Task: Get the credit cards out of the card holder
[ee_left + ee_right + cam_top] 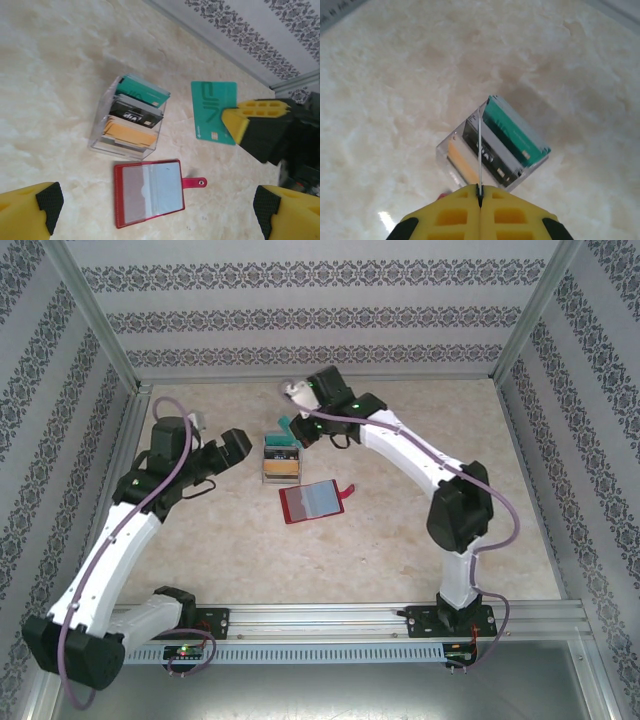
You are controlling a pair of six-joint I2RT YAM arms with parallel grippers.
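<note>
The card holder point(312, 502) lies open and flat near the middle of the desk point(230, 550), with its grey-blue inner face up. Its small red tab point(195, 183) points to about 2 o'clock in the top view. A clear box point(281, 458) stands just beside the holder at its 11 o'clock. In it stand a green card point(143, 91), a black card point(135, 116) and an orange card point(129, 135).

The left jaws are wide apart and hold nothing. They are at 9 o'clock from the box, near it.

The right jaws are pressed together on a second green card point(212, 110), at 12 o'clock from the box. This card seems to hang above the box, but I cannot tell if it touches it.
</note>
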